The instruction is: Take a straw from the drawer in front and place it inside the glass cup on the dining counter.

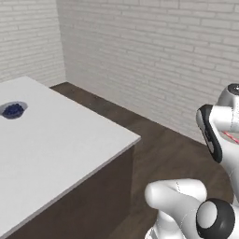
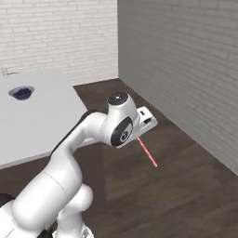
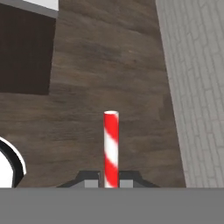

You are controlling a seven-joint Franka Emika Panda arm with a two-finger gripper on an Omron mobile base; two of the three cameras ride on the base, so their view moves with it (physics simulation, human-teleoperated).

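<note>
My gripper (image 3: 111,181) is shut on the straw (image 3: 111,146), a red stick with white stripes that stands straight out between the two fingertips. In the right base view the straw (image 2: 148,152) slants down from the gripper (image 2: 138,135) over the wood floor, to the right of the dining counter (image 2: 42,125). The white top of the dining counter (image 1: 70,149) fills the left of the left base view. A faint clear outline (image 2: 4,72) beyond the bowl could be the glass cup; it is too small to tell. The drawer is out of view.
A grey bowl of blue berries (image 1: 13,110) (image 2: 22,92) sits on the counter top. White brick walls (image 2: 186,69) close the room behind and to the right. Dark wood floor (image 3: 109,78) lies below the hand, with the counter's dark base (image 3: 24,52) at upper left.
</note>
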